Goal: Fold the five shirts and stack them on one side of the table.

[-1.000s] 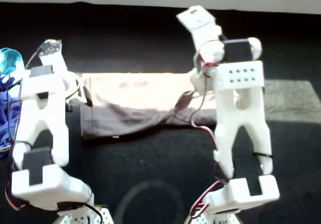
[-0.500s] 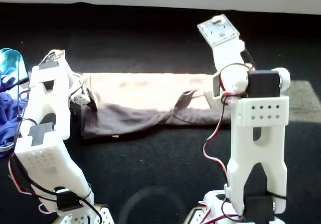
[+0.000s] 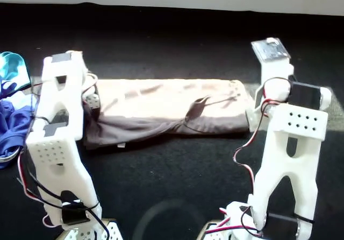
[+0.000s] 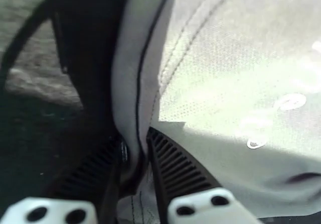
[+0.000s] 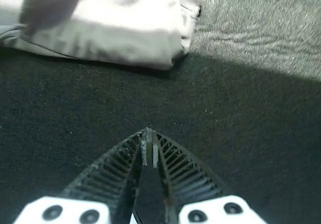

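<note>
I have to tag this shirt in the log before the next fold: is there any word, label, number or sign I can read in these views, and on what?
No text can be read.
On the beige shirt: a few pale marks on the cloth in the left wrist view, too blurred to read.
On the pile of blue clothes at the table's side: no lettering that can be made out.

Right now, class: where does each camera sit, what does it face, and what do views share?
High view: fixed overhead, looking down on table, left arm, right arm, beige shirt.
Left wrist view: on left wrist, facing shirt; left claw shut on its edge.
Right wrist view: on right wrist, facing table; right claw shut, empty.
All three share the shirt.
</note>
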You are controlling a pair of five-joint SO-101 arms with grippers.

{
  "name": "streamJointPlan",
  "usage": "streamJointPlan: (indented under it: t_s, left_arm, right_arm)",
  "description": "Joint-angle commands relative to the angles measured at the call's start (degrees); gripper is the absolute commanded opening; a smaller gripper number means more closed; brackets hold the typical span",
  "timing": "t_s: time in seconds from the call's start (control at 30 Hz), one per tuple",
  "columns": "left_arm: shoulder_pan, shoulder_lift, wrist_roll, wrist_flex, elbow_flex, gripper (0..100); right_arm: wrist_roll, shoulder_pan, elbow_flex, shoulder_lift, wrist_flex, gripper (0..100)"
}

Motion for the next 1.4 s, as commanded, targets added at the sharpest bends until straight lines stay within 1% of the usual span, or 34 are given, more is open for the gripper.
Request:
streamJointPlan:
  t_s: [0.0,0.1,0.17,0.23,0.37,0.43,0.57,0.7,0.77,0.93,1.07,1.13,1.27,1.37]
  left_arm:
    - [-9.1,-0.1,-4.2,3.0,-7.9,1]
    - [-13.1,-0.1,-7.2,5.9,-13.7,1]
    - [-13.8,-0.1,-8.8,8.3,-16.0,1]
    - [-13.3,-0.1,-9.5,10.3,-17.1,1]
    - [-9.2,-0.6,-9.2,13.0,-17.4,1]
    - [-6.2,-0.8,-9.1,13.7,-17.4,1]
    - [-0.1,-5.1,-6.9,13.8,-15.8,1]
    - [8.1,-14.1,-6.6,13.8,-10.2,1]
    - [12.7,-19.3,-5.0,13.8,-6.4,1]
    - [25.9,-28.9,-3.8,13.5,-2.2,1]
    - [36.2,-29.3,-3.8,13.0,-3.6,1]
    - [40.6,-28.4,-3.9,10.9,-4.0,1]
    - [45.8,-23.8,-4.0,4.3,-3.8,1]
    - [47.3,-17.2,-4.0,-1.4,-4.1,1]
  right_arm:
    - [0.1,3.2,7.0,-2.2,-4.2,0.5]
    - [0.1,5.1,13.7,-2.2,-9.3,0.5]
    - [0.1,6.5,17.8,-2.9,-13.2,0.5]
    - [0.1,7.6,23.3,-5.3,-17.8,0.5]
    - [0.1,7.9,39.0,-13.1,-27.4,0.5]
    - [0.1,8.2,48.2,-17.3,-34.1,0.5]
    - [0.0,12.6,62.9,-23.6,-46.4,0.5]
    - [0.0,18.1,70.4,-25.9,-53.1,0.5]
    - [0.0,19.7,72.6,-25.9,-55.4,0.5]
    - [-0.4,20.4,74.4,-26.2,-56.9,0.6]
    - [-0.4,20.5,74.6,-26.4,-57.2,0.6]
    - [-0.4,20.4,74.6,-26.3,-57.2,0.6]
    - [-0.4,20.5,74.6,-26.3,-57.2,0.6]
    - [-0.4,20.5,74.6,-26.2,-57.2,0.6]
